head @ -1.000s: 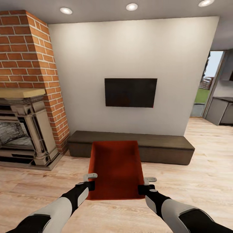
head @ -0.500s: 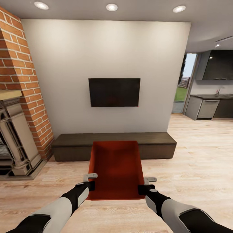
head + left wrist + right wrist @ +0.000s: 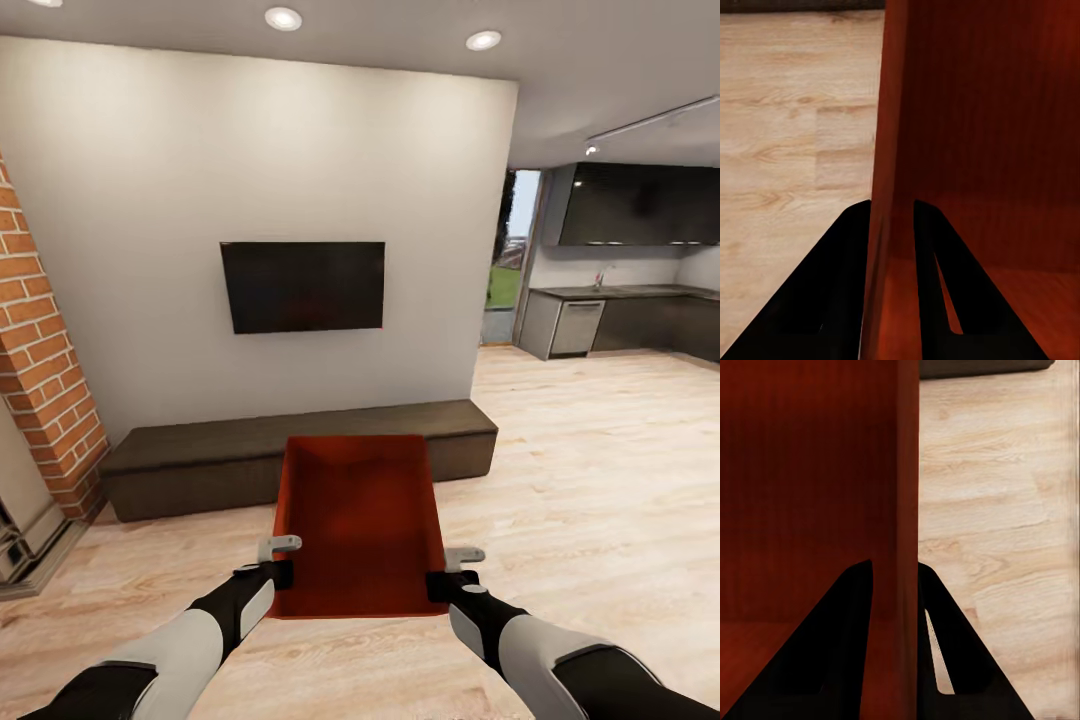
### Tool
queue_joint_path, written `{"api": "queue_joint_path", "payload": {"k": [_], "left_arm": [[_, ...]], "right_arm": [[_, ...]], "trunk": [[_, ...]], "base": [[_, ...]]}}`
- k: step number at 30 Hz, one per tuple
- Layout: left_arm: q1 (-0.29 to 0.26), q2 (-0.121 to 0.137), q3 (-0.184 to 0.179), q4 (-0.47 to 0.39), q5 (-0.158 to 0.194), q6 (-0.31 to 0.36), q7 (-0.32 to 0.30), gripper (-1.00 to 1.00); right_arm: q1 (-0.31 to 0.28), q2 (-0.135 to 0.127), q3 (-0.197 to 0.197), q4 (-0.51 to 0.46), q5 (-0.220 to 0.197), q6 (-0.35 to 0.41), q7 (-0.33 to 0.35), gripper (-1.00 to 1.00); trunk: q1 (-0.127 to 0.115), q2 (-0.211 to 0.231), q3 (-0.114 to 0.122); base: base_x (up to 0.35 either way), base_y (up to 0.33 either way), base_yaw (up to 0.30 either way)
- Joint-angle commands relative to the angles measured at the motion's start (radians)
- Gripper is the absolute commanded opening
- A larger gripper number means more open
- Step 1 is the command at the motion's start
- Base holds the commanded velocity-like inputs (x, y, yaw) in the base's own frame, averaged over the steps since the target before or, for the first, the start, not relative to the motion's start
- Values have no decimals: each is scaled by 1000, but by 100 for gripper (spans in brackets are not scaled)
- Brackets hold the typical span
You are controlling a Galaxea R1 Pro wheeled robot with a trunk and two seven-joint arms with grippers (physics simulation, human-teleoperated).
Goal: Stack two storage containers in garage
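Observation:
I am in the living room, holding one red-orange open-top storage container (image 3: 360,520) level in front of me, above the light wood floor. My left gripper (image 3: 280,560) is shut on the container's left wall near its near corner. My right gripper (image 3: 450,570) is shut on the right wall. In the left wrist view the thin red wall (image 3: 885,187) runs between the two dark fingers (image 3: 840,292). The right wrist view shows the same pinch on the opposite wall (image 3: 907,510) between the fingers (image 3: 945,645). The container looks empty.
A long low dark cabinet (image 3: 200,455) stands against the white wall under a black TV (image 3: 302,286). The brick fireplace (image 3: 45,400) is at the left edge. To the right, wood floor (image 3: 600,470) leads toward a kitchen (image 3: 620,300) and a doorway (image 3: 505,270).
The whole view has swung to the right: fireplace, TV and cabinet slid left and the kitchen came into sight. The container and both grippers kept their place in the picture.

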Motion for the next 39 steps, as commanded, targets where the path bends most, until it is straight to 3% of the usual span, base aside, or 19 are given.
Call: {"api": "queue_joint_path", "payload": {"k": [1,39], "left_arm": [[1,16,-3,-2,-4,7,41,-100],[1,17,-3,-5,-4,7,41,-100]], "right_arm": [[-1,0,-22,1,-17,-7,-85,-100],[-1,0,-22,1,-17,-7,-85,-100]], "trunk": [[0,-1,0],[0,-1,0]], "base": [[0,0,-294],[0,0,-294]]}}
